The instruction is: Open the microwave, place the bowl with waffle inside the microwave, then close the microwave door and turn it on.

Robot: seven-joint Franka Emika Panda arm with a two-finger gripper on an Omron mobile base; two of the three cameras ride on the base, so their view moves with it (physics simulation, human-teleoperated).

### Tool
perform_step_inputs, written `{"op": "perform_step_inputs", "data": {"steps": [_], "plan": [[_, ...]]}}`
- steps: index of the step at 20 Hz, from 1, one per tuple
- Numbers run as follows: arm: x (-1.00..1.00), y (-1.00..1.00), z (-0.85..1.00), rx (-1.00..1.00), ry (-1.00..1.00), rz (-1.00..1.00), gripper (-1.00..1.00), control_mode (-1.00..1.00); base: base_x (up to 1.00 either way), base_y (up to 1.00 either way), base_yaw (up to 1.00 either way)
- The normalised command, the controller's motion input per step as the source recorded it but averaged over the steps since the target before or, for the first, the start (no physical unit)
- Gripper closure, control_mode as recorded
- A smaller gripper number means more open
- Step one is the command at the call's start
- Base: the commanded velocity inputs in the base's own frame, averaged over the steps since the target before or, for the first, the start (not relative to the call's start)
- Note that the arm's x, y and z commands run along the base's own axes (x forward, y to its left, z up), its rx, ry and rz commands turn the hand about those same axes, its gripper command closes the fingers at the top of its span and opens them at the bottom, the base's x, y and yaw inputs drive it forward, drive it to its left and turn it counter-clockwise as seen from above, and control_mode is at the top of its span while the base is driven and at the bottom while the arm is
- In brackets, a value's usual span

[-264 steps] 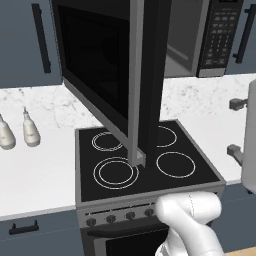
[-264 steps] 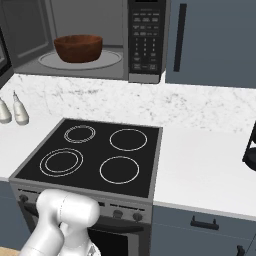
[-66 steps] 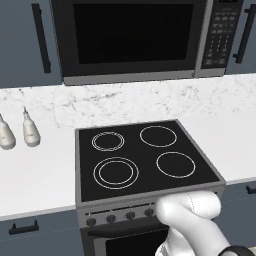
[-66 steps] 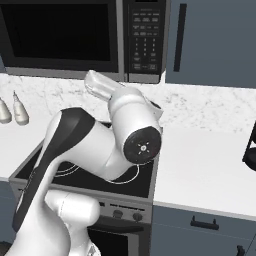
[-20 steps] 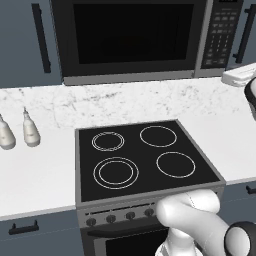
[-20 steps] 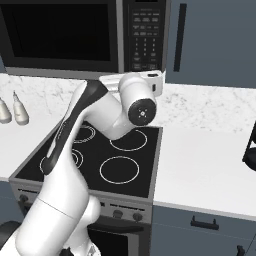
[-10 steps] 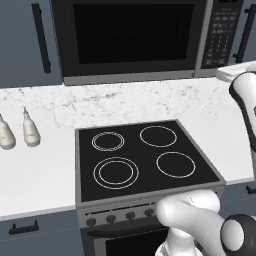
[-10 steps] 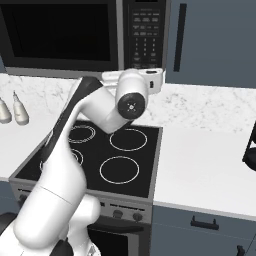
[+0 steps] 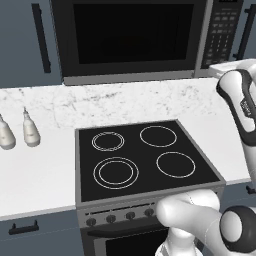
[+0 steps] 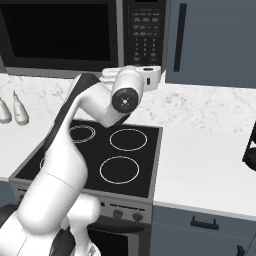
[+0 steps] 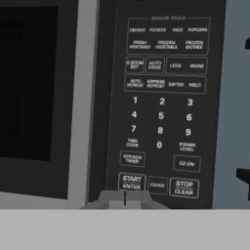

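Nearest to me is the stove [image 9: 145,162], black with four white ring burners, its row of knobs [image 9: 120,217] along the front edge just past the arm's base. To its left on the white marble tabletop [image 9: 37,172] stand two pale bottles [image 9: 20,135], side by side and well apart from the burners. In the right base view I see more bare tabletop [image 10: 200,165] running off to the right of the stove, with a blue-grey cabinet door [image 10: 215,40] and its black bar handle above it.

The arm arches up over the stove and reaches to the back wall. Its hand [image 11: 125,199] is clenched tight — the two fingertips meet with no gap and hold nothing. In the hand view they sit just below the START/ENTER key [image 11: 131,182] on the keypad [image 11: 163,105]; I cannot tell whether they touch the panel.

Farthest back hangs the microwave [image 9: 150,40], above the tabletop behind the stove. The microwave door [image 9: 127,35] is closed flat — its dark glass window shows nothing I can make out inside. The keypad sits at the right end of the microwave, where the white wrist [image 10: 142,77] points.
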Motion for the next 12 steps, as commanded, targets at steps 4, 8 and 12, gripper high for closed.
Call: {"op": "perform_step_inputs", "data": {"steps": [4, 8, 12], "plan": [[0.09, 0.0, -0.02, 0.0, 0.0, 0.0, 1.0, -1.0, 0.0, 0.0, 0.0], [0.01, 0.0, -0.1, 0.0, 0.0, 0.0, 1.0, -1.0, 0.0, 0.0, 0.0], [0.02, 0.0, -0.15, 0.0, 0.0, 0.0, 1.0, -1.0, 0.0, 0.0, 0.0]]}}
